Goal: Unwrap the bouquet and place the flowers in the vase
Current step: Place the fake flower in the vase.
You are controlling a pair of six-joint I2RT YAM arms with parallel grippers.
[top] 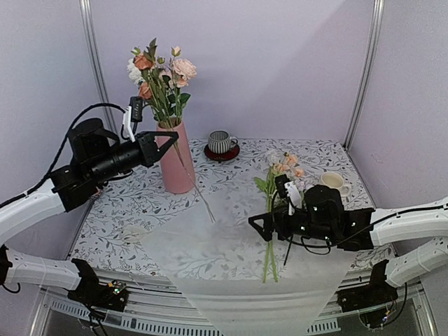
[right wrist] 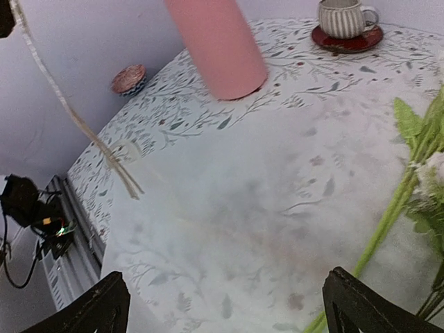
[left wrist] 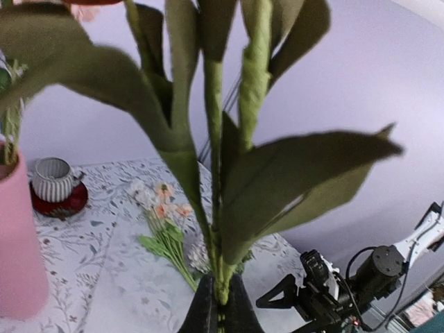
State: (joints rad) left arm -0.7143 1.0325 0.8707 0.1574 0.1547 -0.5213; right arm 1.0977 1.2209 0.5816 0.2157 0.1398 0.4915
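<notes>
The bouquet is undone, and its translucent wrapping paper (top: 231,269) lies flat on the table. My left gripper (top: 165,140) is shut on the green stems (left wrist: 220,288) of a bunch of flowers (top: 159,73). The bunch stands upright at the mouth of the pink vase (top: 176,166). Its bare lower stems slant from there down over the paper. More flowers (top: 280,171) lie on the paper, with their stems (right wrist: 388,225) pointing toward me. My right gripper (top: 262,227) hovers low beside those stems. It is open wide, with nothing between its fingers (right wrist: 105,309).
A grey striped mug (top: 222,142) on a red saucer stands behind the vase. A cream mug (top: 334,182) sits at the right, behind my right arm. A small patterned dish (right wrist: 128,78) lies near the table's left edge. Purple walls close the back and sides.
</notes>
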